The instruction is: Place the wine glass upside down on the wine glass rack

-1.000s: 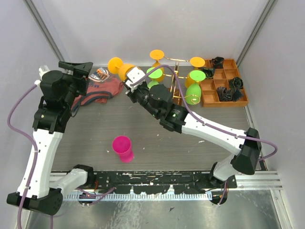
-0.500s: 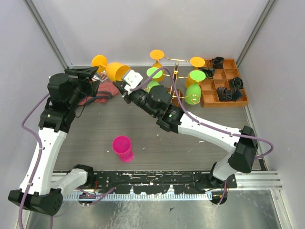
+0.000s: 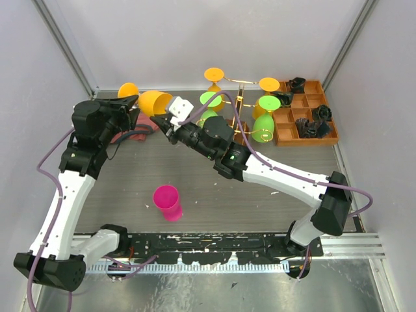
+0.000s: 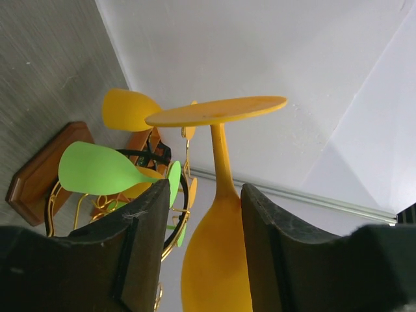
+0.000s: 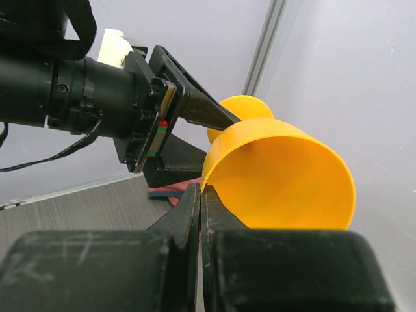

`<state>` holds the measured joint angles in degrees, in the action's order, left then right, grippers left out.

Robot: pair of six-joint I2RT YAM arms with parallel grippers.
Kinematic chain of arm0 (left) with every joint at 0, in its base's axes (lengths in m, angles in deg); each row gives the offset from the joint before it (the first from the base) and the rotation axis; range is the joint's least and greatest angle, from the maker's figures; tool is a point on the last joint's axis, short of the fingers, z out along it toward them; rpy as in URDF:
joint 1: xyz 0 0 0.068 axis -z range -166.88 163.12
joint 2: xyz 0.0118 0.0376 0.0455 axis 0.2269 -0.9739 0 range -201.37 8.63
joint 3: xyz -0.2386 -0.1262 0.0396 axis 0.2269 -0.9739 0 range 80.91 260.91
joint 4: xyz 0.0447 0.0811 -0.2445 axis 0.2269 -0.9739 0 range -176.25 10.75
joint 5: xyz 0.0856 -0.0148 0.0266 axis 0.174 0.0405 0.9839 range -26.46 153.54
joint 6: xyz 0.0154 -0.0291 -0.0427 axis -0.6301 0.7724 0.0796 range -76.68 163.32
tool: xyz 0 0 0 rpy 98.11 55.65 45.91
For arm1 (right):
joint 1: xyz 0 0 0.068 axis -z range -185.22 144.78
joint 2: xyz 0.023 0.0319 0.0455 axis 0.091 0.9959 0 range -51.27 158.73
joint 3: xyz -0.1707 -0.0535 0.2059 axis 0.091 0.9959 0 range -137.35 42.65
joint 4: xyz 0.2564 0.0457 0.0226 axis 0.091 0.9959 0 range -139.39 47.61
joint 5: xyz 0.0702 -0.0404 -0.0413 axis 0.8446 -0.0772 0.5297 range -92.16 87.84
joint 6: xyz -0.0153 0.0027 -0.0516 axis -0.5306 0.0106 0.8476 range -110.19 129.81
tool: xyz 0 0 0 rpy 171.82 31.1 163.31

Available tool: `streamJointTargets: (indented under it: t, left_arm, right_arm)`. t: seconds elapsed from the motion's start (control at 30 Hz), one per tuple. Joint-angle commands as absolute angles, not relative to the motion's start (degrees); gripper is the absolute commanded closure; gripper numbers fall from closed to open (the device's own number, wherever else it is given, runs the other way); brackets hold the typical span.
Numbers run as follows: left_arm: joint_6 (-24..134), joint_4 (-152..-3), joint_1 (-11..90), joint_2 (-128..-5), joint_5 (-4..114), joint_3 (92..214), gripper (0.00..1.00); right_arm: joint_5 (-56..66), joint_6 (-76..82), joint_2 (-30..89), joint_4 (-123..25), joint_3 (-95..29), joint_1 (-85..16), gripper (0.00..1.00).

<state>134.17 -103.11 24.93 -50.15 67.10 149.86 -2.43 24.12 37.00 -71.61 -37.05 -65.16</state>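
Right hand pinched together on the rim of the orange wine glass. Left hand half apart, straddling the glass where stem meets bowl; contact unclear.

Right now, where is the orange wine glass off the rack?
Top view, back left: the orange wine glass hangs sideways between the left end effector and right end effector, left of the rack.

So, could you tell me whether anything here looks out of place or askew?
The orange wine glass hangs sideways in the air at the back left, pinched at its rim by the right gripper, with the left gripper open around its bowl. A crumpled red cloth lies on the table nearby. Nothing looks spilled or broken.
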Motion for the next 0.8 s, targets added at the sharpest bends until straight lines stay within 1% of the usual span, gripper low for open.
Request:
streamJointTargets:
  t: [0.0, 0.17, 0.4, 0.57, 0.7, 0.77]
  left_arm:
    - [134.5, -100.7, 24.9, -50.4, 67.6, 148.9, 0.49]
    - [134.3, -100.9, 24.9, -50.7, 69.6, 149.0, 0.58]
    - [134.0, -100.0, 24.9, -51.7, 69.6, 149.3, 0.63]
    - [133.7, -99.1, 24.9, -52.3, 69.3, 149.5, 0.70]
    - [133.5, -97.0, 24.9, -52.7, 68.2, 149.4, 0.83]
    - [133.3, -96.0, 24.8, -52.9, 67.6, 149.5, 0.92]
  right_arm:
    - [0.3, 22.8, 36.0, -74.9, -37.6, -65.5, 0.99]
    - [0.2, 23.2, 36.2, -74.8, -37.5, -65.5, 0.99]
    - [0.4, 23.8, 36.1, -75.2, -37.2, -65.5, 0.99]
    - [0.9, 24.0, 35.8, -75.1, -36.9, -65.5, 0.99]
    - [1.7, 24.3, 35.1, -74.9, -36.3, -65.5, 0.99]
    - [1.2, 24.4, 34.9, -74.5, -36.1, -65.4, 0.98]
